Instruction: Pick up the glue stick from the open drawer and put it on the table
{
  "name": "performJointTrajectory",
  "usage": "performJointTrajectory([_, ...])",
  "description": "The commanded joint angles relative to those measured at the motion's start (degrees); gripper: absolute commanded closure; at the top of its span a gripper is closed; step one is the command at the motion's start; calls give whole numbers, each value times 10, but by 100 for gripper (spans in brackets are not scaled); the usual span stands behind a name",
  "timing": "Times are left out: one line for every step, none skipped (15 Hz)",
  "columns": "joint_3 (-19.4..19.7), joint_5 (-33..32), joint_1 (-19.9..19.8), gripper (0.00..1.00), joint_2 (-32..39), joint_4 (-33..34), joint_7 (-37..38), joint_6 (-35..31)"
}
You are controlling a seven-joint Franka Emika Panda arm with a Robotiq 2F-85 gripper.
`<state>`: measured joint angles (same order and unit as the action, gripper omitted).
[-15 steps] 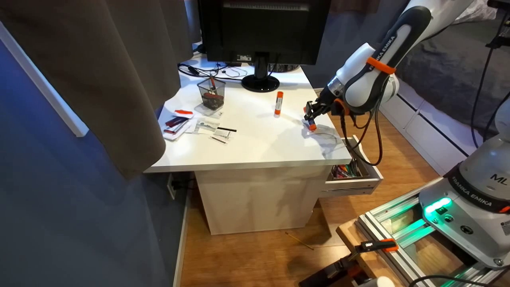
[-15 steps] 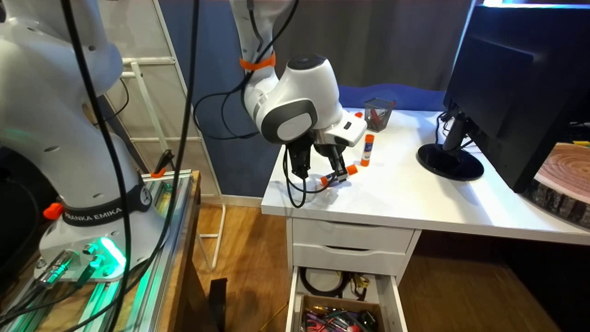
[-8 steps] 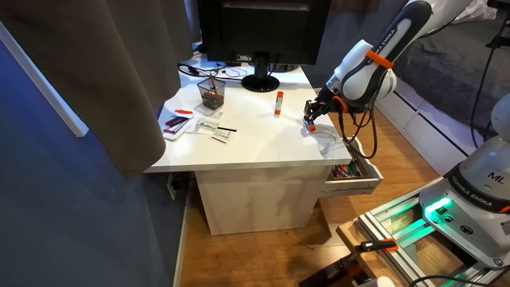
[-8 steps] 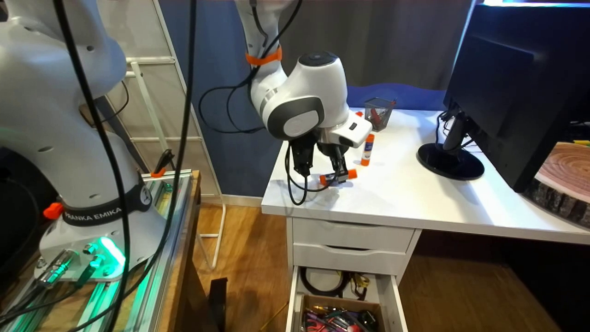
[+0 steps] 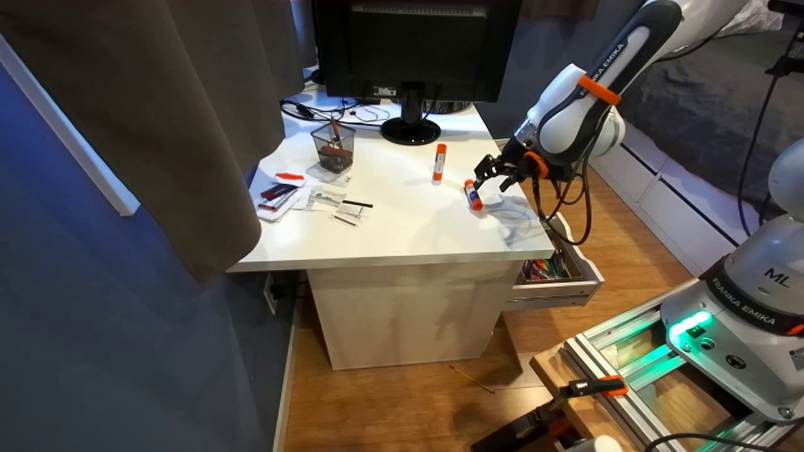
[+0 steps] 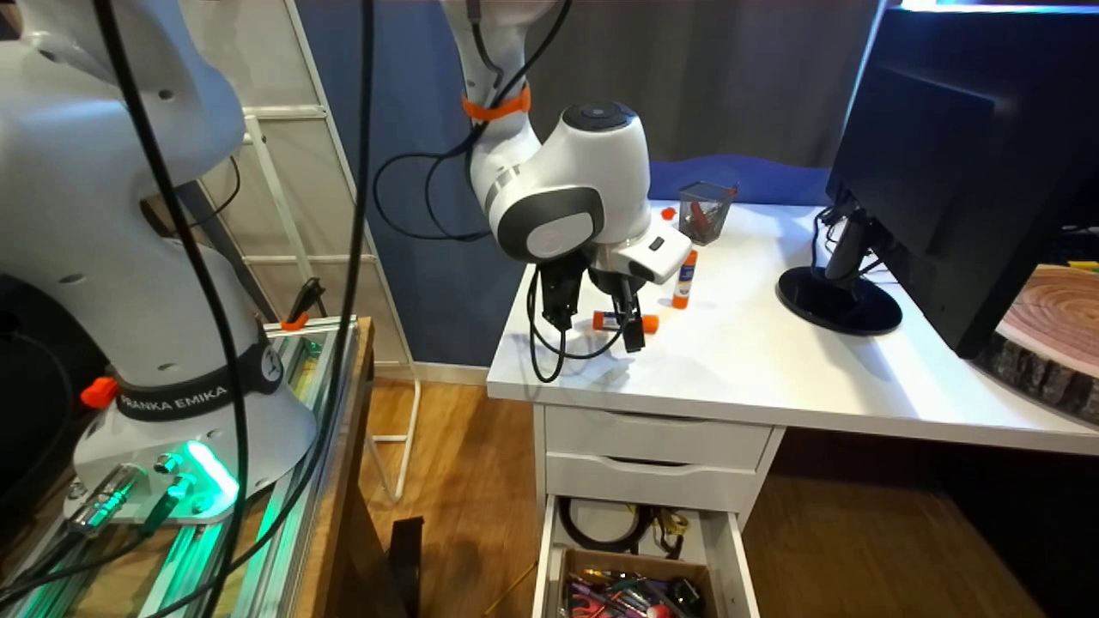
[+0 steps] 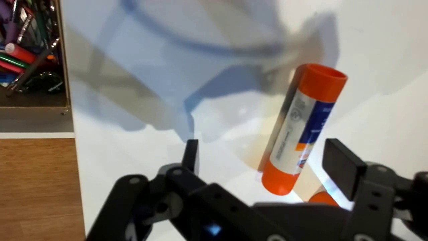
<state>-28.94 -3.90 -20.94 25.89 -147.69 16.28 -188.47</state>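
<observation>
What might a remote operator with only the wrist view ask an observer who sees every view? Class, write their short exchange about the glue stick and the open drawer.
Operator: In my wrist view the glue stick lies on the table and the gripper is open. What is the orange patch at the bottom?
Observer: Most likely a second glue stick, which stands upright in both exterior views.
Operator: Where do the pens at my upper left lie?
Observer: In the open drawer, which sits below two shut drawers in an exterior view.
</observation>
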Motion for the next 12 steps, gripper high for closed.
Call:
performJointTrajectory([-34, 18, -34, 0, 10, 8, -14, 18])
performJointTrajectory([-46, 16, -46, 0, 8, 6, -16, 21])
performJointTrajectory([-61, 15, -59, 0, 6, 4, -17, 24])
performJointTrajectory([-80, 14, -75, 0, -1, 0, -19, 33])
performJointTrajectory([-115, 10, -107, 0, -13, -4, -25, 61])
performJointTrajectory([-166, -15, -160, 0, -16, -6, -15, 95])
performJointTrajectory([-196, -9, -184, 0, -40, -12, -19, 136])
performJointTrajectory([-252, -2, -238, 0, -44, -13, -31, 180])
performJointTrajectory([-293, 10, -276, 0, -64, -17, -43, 223])
performJointTrajectory([-338, 20, -318, 0, -77, -19, -59, 259])
performJointTrajectory([-378, 27, -356, 0, -98, -20, -67, 285])
performJointTrajectory([-419, 29, -395, 0, -122, -24, -78, 299])
